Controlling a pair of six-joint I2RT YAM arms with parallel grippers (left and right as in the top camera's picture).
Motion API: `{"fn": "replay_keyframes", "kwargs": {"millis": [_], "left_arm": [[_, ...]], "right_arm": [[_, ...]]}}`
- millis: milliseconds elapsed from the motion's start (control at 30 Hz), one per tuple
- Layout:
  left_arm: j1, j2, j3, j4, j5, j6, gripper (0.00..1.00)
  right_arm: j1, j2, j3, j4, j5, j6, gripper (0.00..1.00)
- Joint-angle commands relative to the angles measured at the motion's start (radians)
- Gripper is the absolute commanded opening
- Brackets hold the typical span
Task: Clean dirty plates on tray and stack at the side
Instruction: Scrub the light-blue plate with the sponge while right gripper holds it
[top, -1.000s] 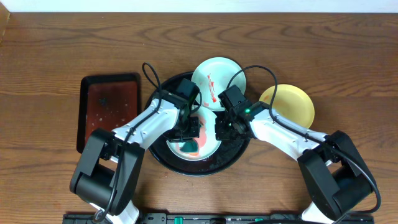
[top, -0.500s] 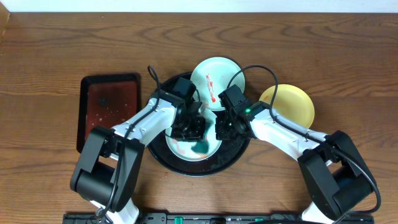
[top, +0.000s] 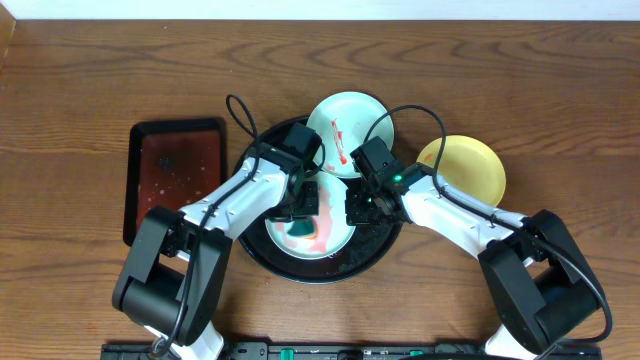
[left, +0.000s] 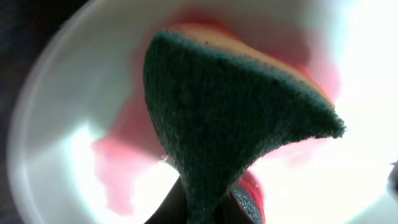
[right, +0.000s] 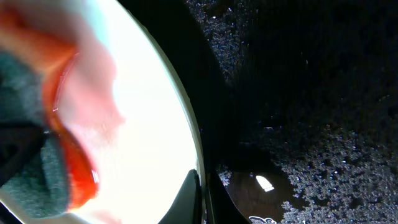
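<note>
A pale blue-green plate (top: 335, 236) with red sauce smears lies in the large round black tray (top: 300, 274). My left gripper (top: 300, 207) is shut on a dark green sponge (top: 299, 229) and presses it onto this plate; in the left wrist view the sponge (left: 236, 118) covers part of the red smear on the plate (left: 56, 155). My right gripper (top: 357, 210) is shut on the plate's right rim, and the right wrist view shows the rim (right: 198, 155) between the fingers (right: 203, 196). A second blue-green plate (top: 352, 118) with red streaks rests on the tray's far rim. A pale yellow plate (top: 468, 165) lies on the table to the right.
A smaller rectangular black tray (top: 175, 180) with a reddish inside lies left of the round tray. The round tray's wet black floor (right: 298, 93) shows right of the held plate. Both arms reach in over the tray's left and right sides. The table is brown wood.
My left gripper swept the sponge to the right across the plate and has come back to the left. The right gripper has kept its hold on the rim and has not moved.
</note>
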Motion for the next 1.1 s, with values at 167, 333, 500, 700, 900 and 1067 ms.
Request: {"fn": "replay_keyframes", "kwargs": {"millis": [167, 333, 500, 700, 900, 1067], "left_arm": [[0.023, 0.024, -0.031, -0.117, 0.276, 0.237, 0.07], [0.023, 0.024, -0.031, -0.063, 0.444, 0.298, 0.07], [0.023, 0.024, -0.031, 0.048, 0.410, 0.297, 0.07], [0.023, 0.024, -0.031, 0.111, 0.001, 0.118, 0.08], [0.024, 0.022, 0.008, 0.031, -0.309, -0.016, 0.08], [0.024, 0.020, 0.107, -0.098, -0.322, -0.019, 0.07]], "right_arm": [[0.007, 0.018, -0.008, -0.016, 0.025, -0.012, 0.01], [0.007, 0.018, -0.008, -0.016, 0.025, -0.013, 0.01], [0.007, 0.018, -0.008, -0.016, 0.025, -0.012, 0.01], [0.007, 0.018, -0.008, -0.016, 0.025, -0.012, 0.01], [0.007, 0.018, -0.008, -0.016, 0.025, -0.012, 0.01], [0.007, 0.018, -0.008, -0.016, 0.026, -0.012, 0.01]]}}
